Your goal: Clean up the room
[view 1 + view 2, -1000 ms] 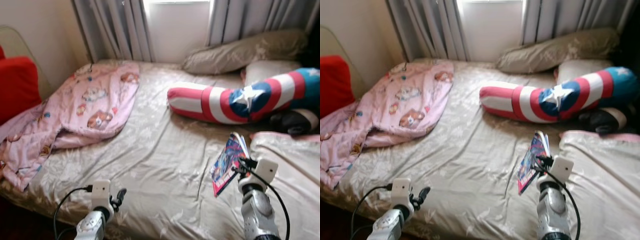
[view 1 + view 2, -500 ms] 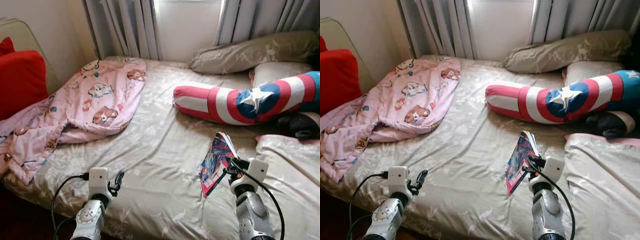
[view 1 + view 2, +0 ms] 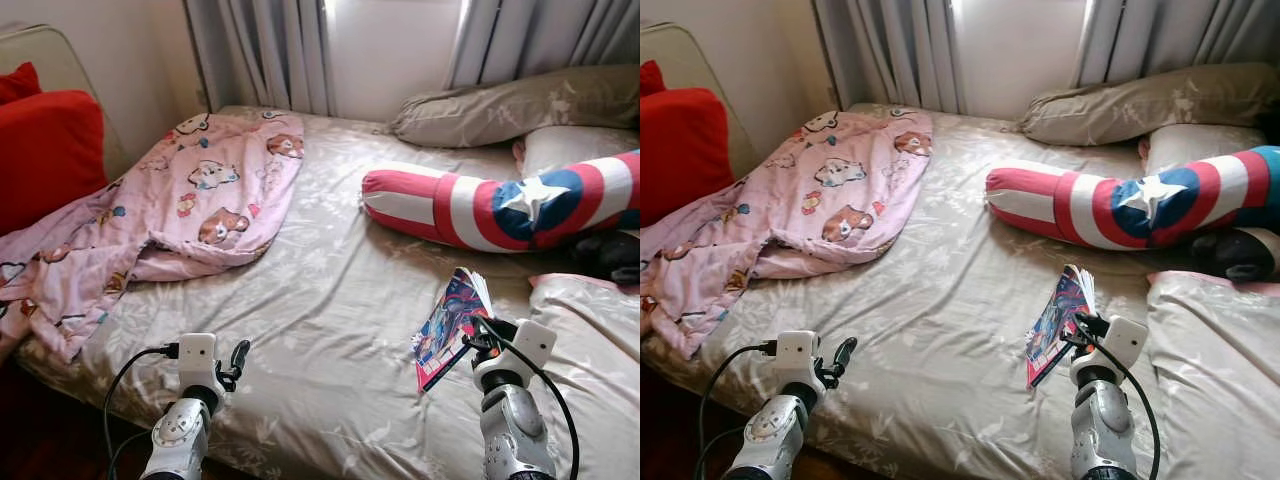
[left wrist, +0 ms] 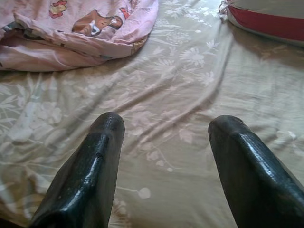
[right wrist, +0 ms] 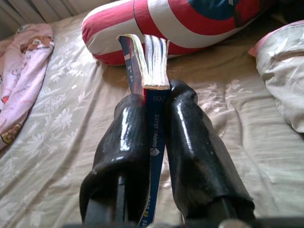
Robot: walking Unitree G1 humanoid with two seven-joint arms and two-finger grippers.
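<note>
My right gripper (image 3: 470, 338) is shut on a thin colourful comic book (image 3: 447, 325), held up on its edge above the beige bed sheet (image 3: 330, 300). In the right wrist view the book (image 5: 151, 71) stands clamped between the two black fingers (image 5: 126, 142), pages fanned at its top. My left gripper (image 3: 237, 360) hovers low over the bed's near edge, open with nothing between its fingers (image 4: 90, 175). A crumpled pink teddy-bear blanket (image 3: 190, 205) lies on the bed's left side. A red, white and blue star bolster (image 3: 490, 205) lies across the right.
Red cushions (image 3: 45, 150) lean at the far left against the wall. Beige pillows (image 3: 510, 100) sit at the head by the grey curtains (image 3: 260, 50). A folded beige duvet (image 3: 590, 340) covers the bed's near right. A dark object (image 3: 1230, 255) lies under the bolster's end.
The whole picture has shifted right, so the camera moved. My right gripper still holds the book upright. The left gripper has moved a little at the bed's edge.
</note>
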